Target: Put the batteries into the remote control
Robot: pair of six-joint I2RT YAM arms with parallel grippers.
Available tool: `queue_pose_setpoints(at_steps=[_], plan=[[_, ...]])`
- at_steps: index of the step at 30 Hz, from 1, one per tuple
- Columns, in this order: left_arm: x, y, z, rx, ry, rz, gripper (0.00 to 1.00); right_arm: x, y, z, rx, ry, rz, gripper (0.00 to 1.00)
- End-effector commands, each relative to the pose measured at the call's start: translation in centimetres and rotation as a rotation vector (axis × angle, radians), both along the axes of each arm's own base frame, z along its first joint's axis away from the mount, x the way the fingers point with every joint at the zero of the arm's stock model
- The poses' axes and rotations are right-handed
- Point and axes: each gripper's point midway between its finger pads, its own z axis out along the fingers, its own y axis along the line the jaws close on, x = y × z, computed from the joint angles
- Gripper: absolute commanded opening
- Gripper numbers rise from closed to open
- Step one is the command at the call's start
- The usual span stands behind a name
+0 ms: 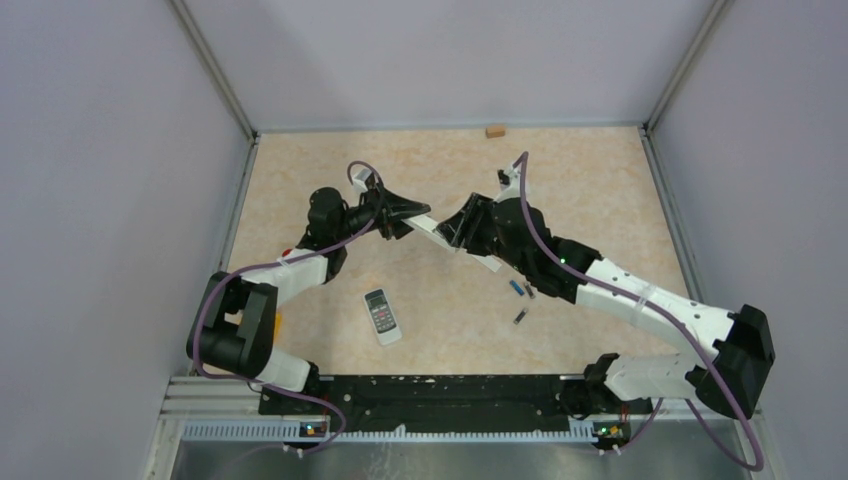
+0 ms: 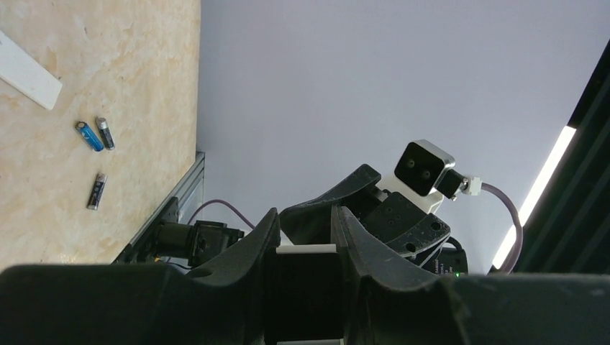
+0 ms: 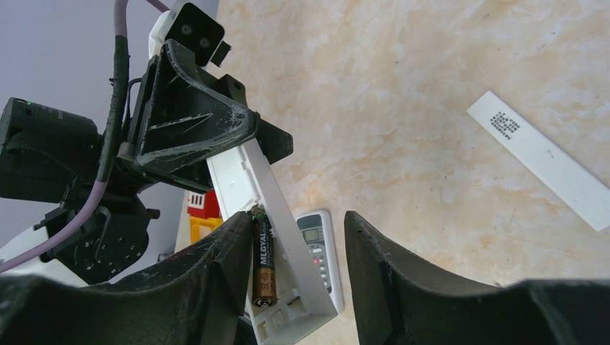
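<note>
My left gripper point(image 1: 408, 215) point(image 2: 304, 215) is shut on one end of a white remote point(image 1: 432, 229) and holds it above the table with its open back showing. In the right wrist view a dark battery point(image 3: 263, 257) lies in that remote's point(image 3: 241, 180) compartment, against my right gripper's left finger point(image 3: 223, 277). My right gripper point(image 1: 462, 228) point(image 3: 298, 219) is open around the remote's free end. Three loose batteries lie on the table: a bluish one point(image 2: 89, 136) point(image 1: 516, 288), a grey one point(image 2: 105, 133) and a dark one point(image 2: 96, 190) point(image 1: 520, 317).
A second white remote point(image 1: 381, 315) point(image 3: 320, 248) lies face up on the table near the left arm. A white battery cover point(image 3: 547, 162) point(image 2: 25, 72) lies flat near the batteries. A small wooden block point(image 1: 494, 130) sits at the back wall. A red and yellow object point(image 3: 201, 215) is at the left edge.
</note>
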Motion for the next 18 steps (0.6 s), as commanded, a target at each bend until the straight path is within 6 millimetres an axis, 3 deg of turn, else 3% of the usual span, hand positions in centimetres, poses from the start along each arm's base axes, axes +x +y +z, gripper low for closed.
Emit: queue_pose_setpoints(at_steps=[1,9,13,18], plan=[[-1.0,0.0,2.4,-0.038,-0.105,-0.021,0.00,0.3,-0.9,1.3,0.014,-0.032,-0.037,0.53],[-0.8,0.0,2.0,-0.029,-0.101,-0.018,0.00,-0.6,-1.4,3.6,0.104,-0.071,-0.019,0.75],[-0.7,-0.1,1.7,-0.020,-0.106,-0.017,0.00,-1.2,-1.4,4.4,0.140,-0.074,-0.005,0.76],[-0.8,-0.1,2.1,-0.020,-0.142,-0.025,0.00,-1.7,-1.9,3.8,0.148,-0.037,-0.012,0.76]])
